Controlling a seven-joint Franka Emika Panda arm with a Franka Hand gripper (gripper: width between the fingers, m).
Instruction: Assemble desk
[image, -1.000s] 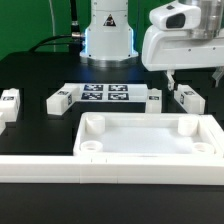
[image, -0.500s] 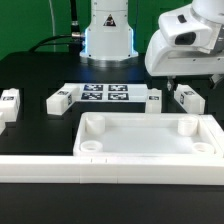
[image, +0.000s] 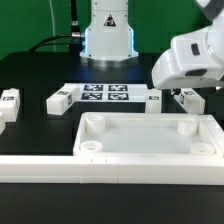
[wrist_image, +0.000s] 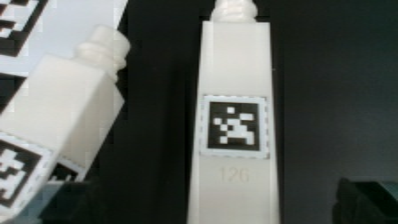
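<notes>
**Gripper and parts on the table.** The gripper (image: 172, 93) hangs near the far right corner of the black table (image: 30, 135) with its jaws spread, clasping nothing. In the wrist view a tagged leg (wrist_image: 235, 120) lies between the fingertips (wrist_image: 366, 198); contact cannot be judged. From left to right: the leftmost leg (image: 9, 102) at the left edge, the second leg (image: 59, 98), the marker board (image: 105, 94), and the third leg (image: 153, 100) and fourth leg (image: 188, 99) under the gripper. The desk top (image: 150, 150) lies rim up by the near edge, behind a long white rail (image: 50, 168).

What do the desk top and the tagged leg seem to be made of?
Desk top: probably hard white plastic, smooth, faintly glossy; its moulded rim and round corner sockets suggest so. Leg: similar white plastic, matte; its black-and-white tag looks like a printed sticker, unconfirmed.
</notes>
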